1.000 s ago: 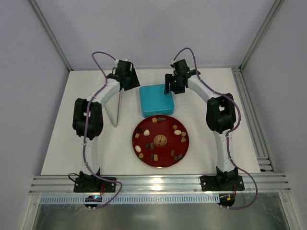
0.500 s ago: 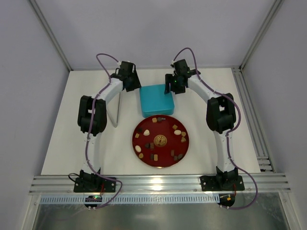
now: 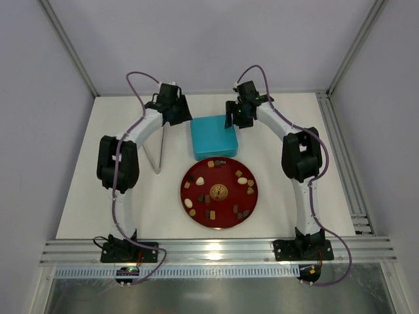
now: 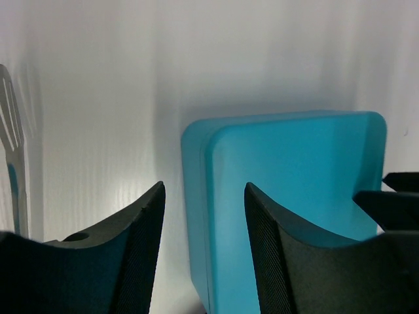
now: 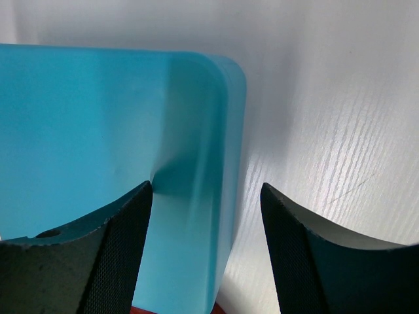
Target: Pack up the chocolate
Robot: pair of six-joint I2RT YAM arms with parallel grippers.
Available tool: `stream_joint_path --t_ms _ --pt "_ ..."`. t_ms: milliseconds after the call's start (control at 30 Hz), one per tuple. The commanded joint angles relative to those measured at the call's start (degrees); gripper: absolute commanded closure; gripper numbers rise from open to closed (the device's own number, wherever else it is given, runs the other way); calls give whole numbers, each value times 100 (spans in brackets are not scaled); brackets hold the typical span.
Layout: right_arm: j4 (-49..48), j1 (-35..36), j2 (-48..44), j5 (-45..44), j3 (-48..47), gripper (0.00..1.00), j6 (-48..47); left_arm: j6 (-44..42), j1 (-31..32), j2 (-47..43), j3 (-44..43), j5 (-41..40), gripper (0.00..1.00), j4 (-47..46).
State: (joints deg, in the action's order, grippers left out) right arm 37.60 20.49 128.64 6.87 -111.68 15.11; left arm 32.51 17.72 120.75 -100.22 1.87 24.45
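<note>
The chocolate (image 3: 242, 180) lies as several small brown, tan and cream pieces round the rim of a red plate (image 3: 228, 222). A closed teal box (image 3: 213, 137) sits just behind the plate. My left gripper (image 3: 182, 116) is open at the box's far left corner; in the left wrist view it (image 4: 204, 190) straddles the left edge of the box (image 4: 294, 183). My right gripper (image 3: 236, 119) is open at the far right corner; in the right wrist view it (image 5: 206, 190) straddles the right edge of the box (image 5: 91, 124). Neither holds anything.
A gold-foil ball (image 3: 218, 191) sits in the plate's middle. Metal tongs (image 3: 159, 147) lie left of the box and show at the left edge of the left wrist view (image 4: 12, 144). Aluminium rails run along the table's right and near edges.
The left arm's elbow has swung back out to the left and its gripper shifted slightly at the box's corner. The right arm, box and plate have not moved.
</note>
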Motion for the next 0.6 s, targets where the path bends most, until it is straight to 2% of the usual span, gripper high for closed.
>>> stream_joint_path --t_ms 0,133,333,467,567 --pt "54 -28 3 -107 -161 32 -61 -8 56 -833 414 112 49 -353" --pt "28 -36 -49 -116 -74 32 -52 1 179 -1289 1004 173 49 -379" --pt "-34 -36 -154 -107 119 32 -17 71 425 -1519 1848 86 51 -397" --pt "-104 -28 -216 -90 252 32 27 1 610 -1336 2077 16 51 -318" --pt "-104 -28 -260 -81 305 32 44 1 707 -1063 1972 -99 53 86"
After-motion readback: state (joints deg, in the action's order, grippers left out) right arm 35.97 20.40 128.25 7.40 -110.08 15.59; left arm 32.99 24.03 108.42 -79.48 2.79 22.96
